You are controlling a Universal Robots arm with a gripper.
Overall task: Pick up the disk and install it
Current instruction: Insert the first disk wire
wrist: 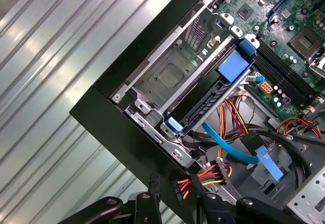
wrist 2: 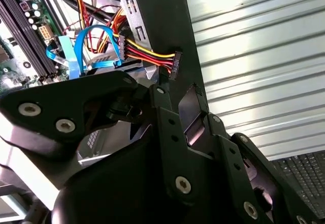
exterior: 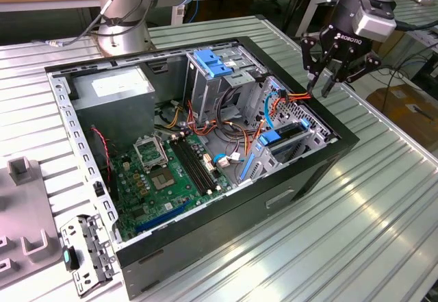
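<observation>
One hand [exterior: 321, 84] to report. Found it hanging over the rim of the open computer case [exterior: 301, 179], above that rim and clear of it in the exterior view. Saw the fingers [wrist: 151, 198] parted by a narrow gap in the first wrist view, with nothing between them: released, empty. Noted a bare finger pad [wrist 2: 190, 107] in the second wrist view.

Located the disk [exterior: 282, 137] below the hand and inward of it, standing on edge in the low drive cage [exterior: 311, 134] at the corner of the case nearest the hand. Picked it out again in the first wrist view [wrist: 203, 99], with blue carrier tabs at both ends. Not gripped; well apart from the fingertips.

Logged a black plug [wrist: 177, 191] on red, yellow and black wires [wrist: 208, 173] directly under the fingertips, at the case rim; could not tell whether touching. Marked a blue flat cable [wrist: 228, 142] just past the plug, deeper inside the case.

Farther from the hand, recorded a tall grey cage [exterior: 205, 90] topped by a blue latch [exterior: 212, 62], then the motherboard, then a grey box [exterior: 113, 86] with a white sticker, farthest off.

Found the case resting on a ribbed metal bench [exterior: 383, 213]. Spotted a loose metal bracket [exterior: 85, 254] on the bench beside the case end farthest from the hand.
</observation>
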